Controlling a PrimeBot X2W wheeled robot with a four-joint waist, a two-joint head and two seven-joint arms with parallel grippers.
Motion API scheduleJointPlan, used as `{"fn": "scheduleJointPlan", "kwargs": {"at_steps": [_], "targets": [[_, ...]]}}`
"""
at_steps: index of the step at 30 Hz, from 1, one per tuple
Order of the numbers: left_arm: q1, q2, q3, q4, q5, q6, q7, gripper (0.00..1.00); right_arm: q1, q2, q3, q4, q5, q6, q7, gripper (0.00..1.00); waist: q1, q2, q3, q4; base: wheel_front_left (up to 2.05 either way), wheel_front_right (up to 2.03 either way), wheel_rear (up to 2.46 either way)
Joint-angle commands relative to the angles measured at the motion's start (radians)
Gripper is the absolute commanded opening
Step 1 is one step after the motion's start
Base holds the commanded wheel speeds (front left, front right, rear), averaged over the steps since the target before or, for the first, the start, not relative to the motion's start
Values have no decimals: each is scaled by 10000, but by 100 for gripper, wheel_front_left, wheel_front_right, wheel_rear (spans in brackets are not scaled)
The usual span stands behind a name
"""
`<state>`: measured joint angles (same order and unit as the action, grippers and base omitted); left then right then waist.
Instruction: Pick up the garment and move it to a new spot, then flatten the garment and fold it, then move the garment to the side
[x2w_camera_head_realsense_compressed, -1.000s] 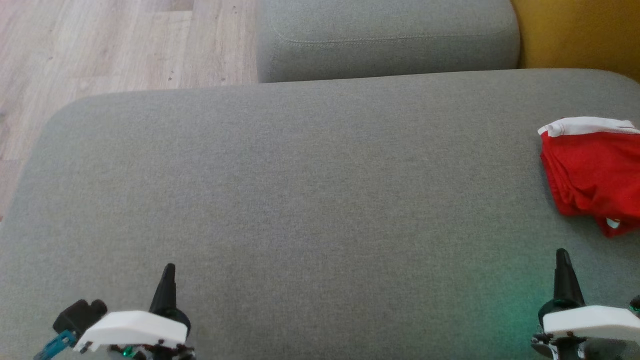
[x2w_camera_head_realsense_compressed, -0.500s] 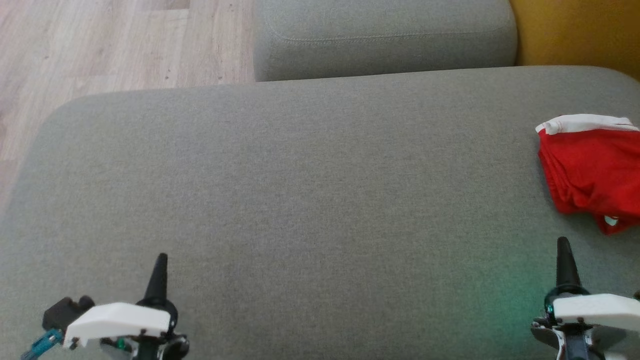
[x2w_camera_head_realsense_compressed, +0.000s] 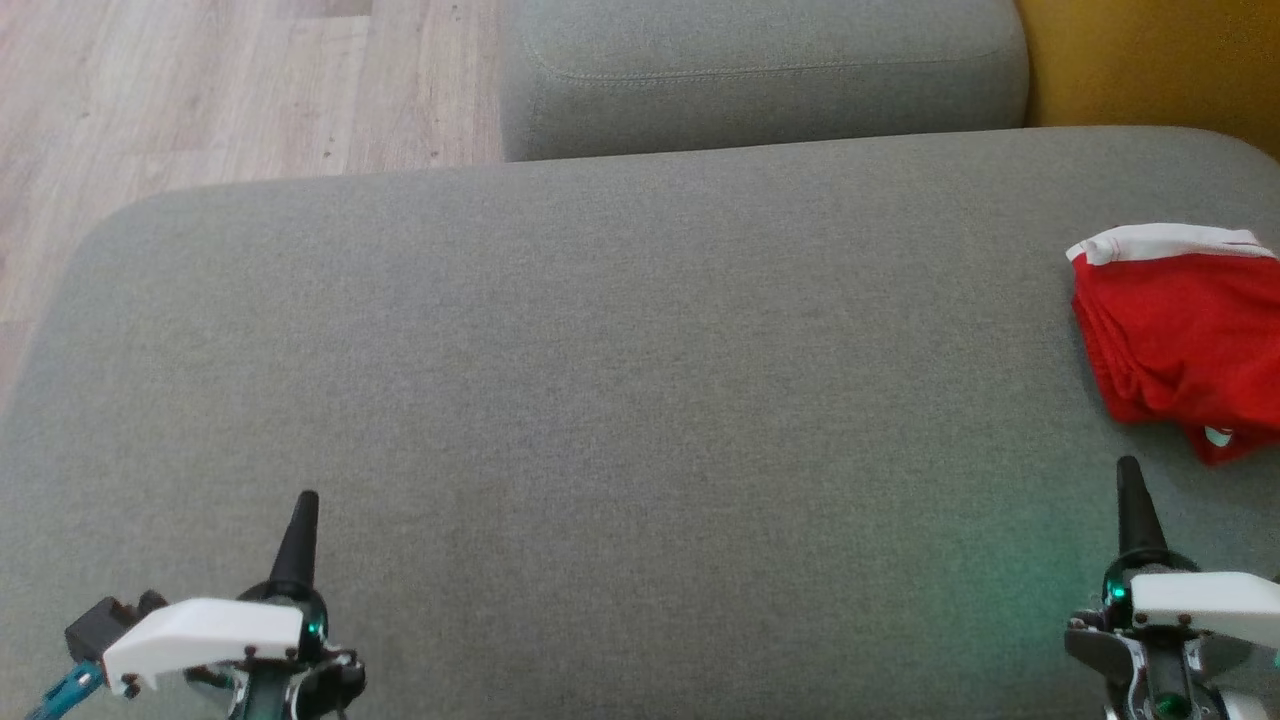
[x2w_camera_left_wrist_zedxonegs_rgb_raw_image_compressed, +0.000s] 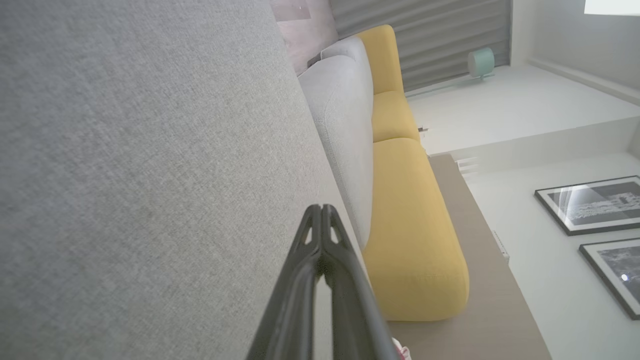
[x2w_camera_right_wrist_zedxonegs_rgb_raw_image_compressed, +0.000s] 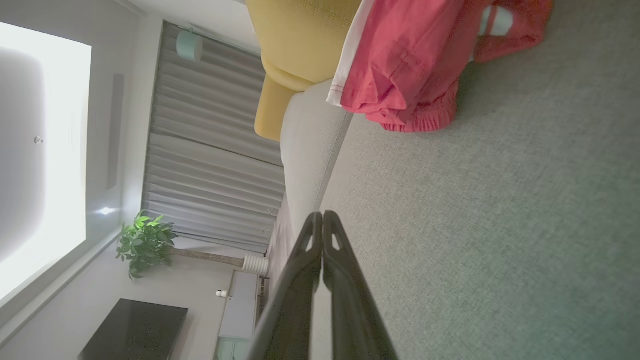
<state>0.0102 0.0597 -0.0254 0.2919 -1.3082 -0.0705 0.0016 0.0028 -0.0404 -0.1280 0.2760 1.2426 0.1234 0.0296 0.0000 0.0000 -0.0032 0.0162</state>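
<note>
You see a wide grey sofa seat (x2w_camera_head_realsense_compressed: 600, 380). The red garment (x2w_camera_head_realsense_compressed: 1180, 330) with a white band lies folded at its far right edge. The left gripper (x2w_camera_head_realsense_compressed: 303, 505) and right gripper (x2w_camera_head_realsense_compressed: 1128, 470) rest near you, fingers pressed together, holding nothing. The garment looks already set aside, so keep the right gripper clear of it and do not drag the fold. The head view cuts the garment off, while the right wrist view shows its stacked layers from the side.

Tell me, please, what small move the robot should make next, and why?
Probably keep both pincers shut and go on raising the arms clear of the garment: it lies already folded at the right edge of the cushion, just ahead of the shut, empty right pincer.
</note>
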Motion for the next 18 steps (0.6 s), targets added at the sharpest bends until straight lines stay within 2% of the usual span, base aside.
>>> {"fn": "scheduleJointPlan", "kwargs": {"at_steps": [1, 18], "targets": [[-664, 157, 345, -371, -278, -125, 77, 0, -546, -78, 162, -316, 320, 58, 74, 0, 0, 0, 3, -7, 0, 0, 0], [-999, 145, 837, -446, -2322, -450, 608, 0, -929, -92, 147, -314, 2597, 68, 595, 0, 0, 0, 44, -113, 0, 0, 0]]}}
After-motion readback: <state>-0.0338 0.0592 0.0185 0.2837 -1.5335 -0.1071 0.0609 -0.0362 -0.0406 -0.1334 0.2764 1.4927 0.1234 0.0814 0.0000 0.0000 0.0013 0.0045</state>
